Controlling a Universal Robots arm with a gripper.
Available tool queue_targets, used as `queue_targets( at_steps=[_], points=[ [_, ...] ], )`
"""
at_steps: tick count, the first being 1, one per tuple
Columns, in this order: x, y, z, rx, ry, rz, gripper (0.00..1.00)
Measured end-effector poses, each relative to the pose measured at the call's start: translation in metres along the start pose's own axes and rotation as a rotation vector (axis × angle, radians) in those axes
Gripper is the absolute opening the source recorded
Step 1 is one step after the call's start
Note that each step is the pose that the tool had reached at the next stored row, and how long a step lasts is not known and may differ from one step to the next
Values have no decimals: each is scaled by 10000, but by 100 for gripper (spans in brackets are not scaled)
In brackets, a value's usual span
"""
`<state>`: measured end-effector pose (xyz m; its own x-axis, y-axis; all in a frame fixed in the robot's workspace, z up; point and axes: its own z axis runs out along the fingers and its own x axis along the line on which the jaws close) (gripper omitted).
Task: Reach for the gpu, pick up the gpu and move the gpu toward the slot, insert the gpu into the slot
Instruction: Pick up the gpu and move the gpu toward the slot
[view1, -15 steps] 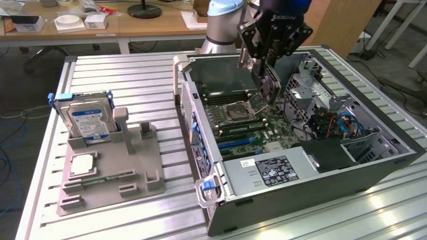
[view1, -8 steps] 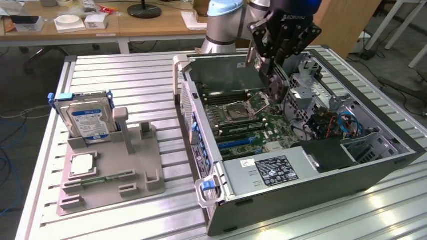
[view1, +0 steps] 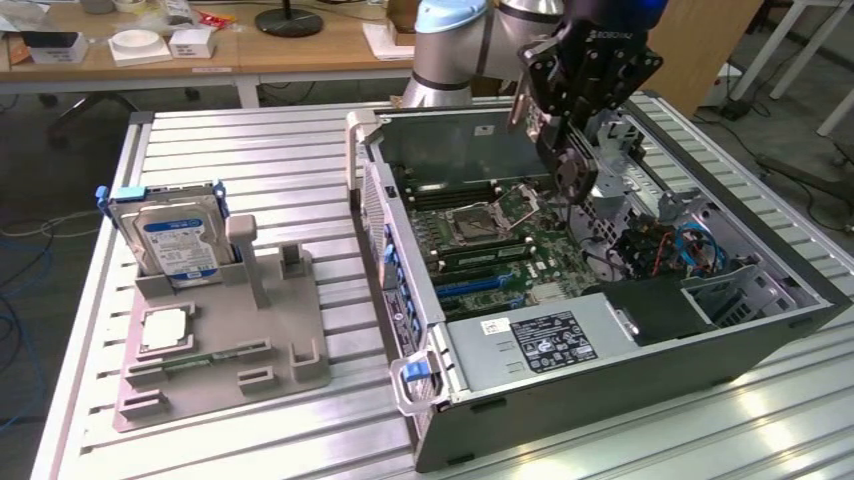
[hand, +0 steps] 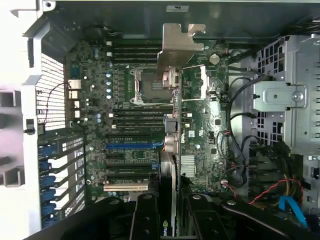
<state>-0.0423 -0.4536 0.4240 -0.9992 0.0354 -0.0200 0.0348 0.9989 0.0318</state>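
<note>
My gripper hangs over the open computer case, shut on the gpu. In the wrist view the gpu is seen edge-on, running out from between my black fingers across the motherboard. Its pale metal bracket is at the far end, over the area beside the CPU socket. The card is held above the board, apart from it. The expansion slots, among them a blue slot, lie on the motherboard to one side of the card's edge; the blue slot also shows in the exterior view.
A silver blue-labelled hard drive stands in a grey fixture on the slatted table at the exterior view's left. Inside the case are the power supply, a metal drive cage and loose coloured cables.
</note>
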Motion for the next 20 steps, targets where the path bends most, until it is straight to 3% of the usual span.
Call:
queue_targets(
  at_steps=[10, 20],
  points=[
    [-262, 9, 6, -1, -1, -16, 26],
    [-268, 10, 6, 0, 1, -18, 26]
  ],
)
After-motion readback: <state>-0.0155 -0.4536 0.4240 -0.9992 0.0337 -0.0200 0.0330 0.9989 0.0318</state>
